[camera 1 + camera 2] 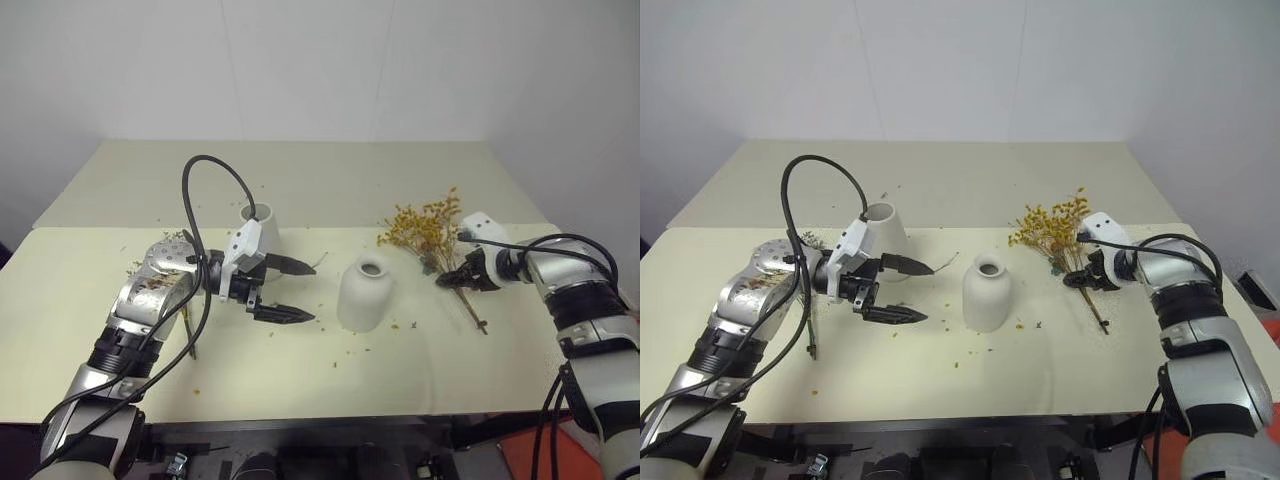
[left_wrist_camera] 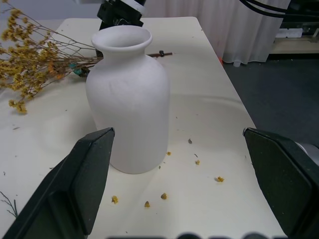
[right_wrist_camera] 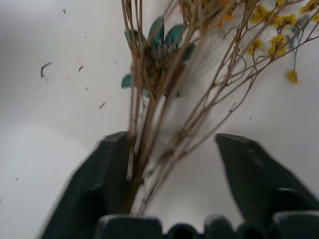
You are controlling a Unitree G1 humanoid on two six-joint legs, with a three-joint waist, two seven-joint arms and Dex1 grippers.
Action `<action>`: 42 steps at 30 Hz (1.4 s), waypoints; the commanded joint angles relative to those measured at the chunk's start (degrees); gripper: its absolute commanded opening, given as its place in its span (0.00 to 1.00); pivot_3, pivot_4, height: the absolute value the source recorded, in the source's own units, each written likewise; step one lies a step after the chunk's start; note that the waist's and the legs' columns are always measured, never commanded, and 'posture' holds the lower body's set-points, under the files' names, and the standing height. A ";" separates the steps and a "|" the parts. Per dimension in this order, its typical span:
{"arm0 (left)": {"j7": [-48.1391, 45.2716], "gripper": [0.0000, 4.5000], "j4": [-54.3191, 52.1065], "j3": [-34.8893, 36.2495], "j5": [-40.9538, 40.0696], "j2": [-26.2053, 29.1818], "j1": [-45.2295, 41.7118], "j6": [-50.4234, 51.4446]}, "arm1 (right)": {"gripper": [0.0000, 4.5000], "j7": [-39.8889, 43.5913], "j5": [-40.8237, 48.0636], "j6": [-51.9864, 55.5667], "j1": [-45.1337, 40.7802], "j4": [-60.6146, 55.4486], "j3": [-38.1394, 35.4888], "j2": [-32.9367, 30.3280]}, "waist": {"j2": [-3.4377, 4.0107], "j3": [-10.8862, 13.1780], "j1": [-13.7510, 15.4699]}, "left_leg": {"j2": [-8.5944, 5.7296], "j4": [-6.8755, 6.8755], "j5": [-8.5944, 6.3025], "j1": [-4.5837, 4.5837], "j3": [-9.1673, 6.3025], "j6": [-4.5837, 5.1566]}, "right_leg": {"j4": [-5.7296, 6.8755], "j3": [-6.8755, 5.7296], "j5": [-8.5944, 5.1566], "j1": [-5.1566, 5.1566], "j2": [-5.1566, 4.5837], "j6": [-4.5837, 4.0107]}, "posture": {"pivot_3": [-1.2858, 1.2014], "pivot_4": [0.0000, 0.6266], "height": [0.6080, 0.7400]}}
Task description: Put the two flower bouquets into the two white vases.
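now the yellow bouquet's stems lie between the right claw's fingers.

Both arms are silver-grey metal shells with black joint bands. Each wrist carries a white angular housing, and from it rise two black, tapering, pointed fingers: left gripper, right gripper. Thick black cables loop above the left forearm and along the right forearm.

Right wrist cam | I see my right gripper with black fingers parted around brown dried stems of the yellow-orange blossom bouquet | stems touch one finger | cream tabletop beneath
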 commanded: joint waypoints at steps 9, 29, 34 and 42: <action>0.50 1.00 -2.64 1.20 -0.13 0.81 0.90 -0.73 | 0.01 -2.22 -4.73 -3.32 -0.74 1.49 -1.12 1.05 | 0.00 0.00 -0.01 | -0.01 0.01 0.00 0.01 -0.01 0.00 | 0.03 0.00 0.01 0.00 0.00 -0.01 | 0.52 0.24 1.00; 0.30 1.00 -5.85 9.08 -8.38 5.58 3.99 7.14 | 0.01 -37.93 23.53 -9.09 21.60 -64.20 -46.54 18.86 | 0.05 0.02 0.06 | -0.02 0.04 0.01 -0.32 -0.14 0.01 | 0.33 0.01 -0.01 -0.44 0.02 0.06 | 0.52 0.24 1.00; 0.46 1.00 -4.27 9.40 -8.18 5.29 3.75 6.80 | 0.01 -40.42 35.27 -7.60 22.57 -73.31 -44.96 23.70 | 0.06 0.02 -0.03 | 0.00 0.02 0.02 -0.27 -0.12 0.03 | 0.33 0.01 -0.01 -0.43 0.04 0.05 | 0.52 0.24 1.00; 1.15 1.00 -4.70 9.73 -8.06 5.71 3.96 6.82 | 0.01 -43.86 33.93 -12.78 25.95 -77.48 -33.85 29.90 | 0.07 0.02 0.05 | 0.00 0.02 0.03 -0.28 -0.12 0.03 | 0.31 0.02 -0.02 -0.43 0.05 0.03 | 0.52 0.24 1.00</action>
